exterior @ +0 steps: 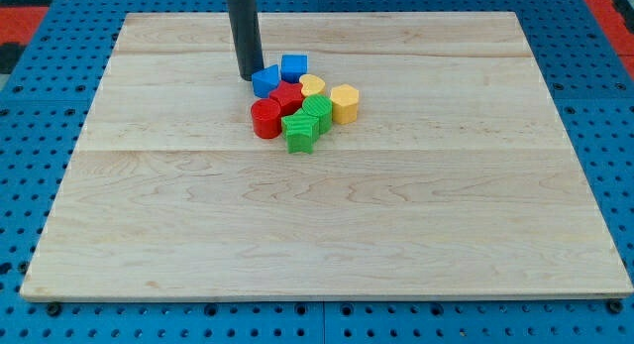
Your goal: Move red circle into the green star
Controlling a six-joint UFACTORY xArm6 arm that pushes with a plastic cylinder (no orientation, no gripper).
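The red circle [265, 118] sits at the left of a tight cluster of blocks in the upper middle of the wooden board [327, 235]. The green star [301, 132] lies just to its right, touching it or nearly so. My tip [248, 77] is at the cluster's top left, right beside a blue block [264, 81] and above the red circle. The rod rises from the tip to the view's top.
The cluster also holds a blue cube [294, 66], a red block [288, 96], a second green block [318, 112], a yellow heart-like block [312, 84] and a yellow hexagon-like block [344, 103]. A blue pegboard [40, 106] surrounds the board.
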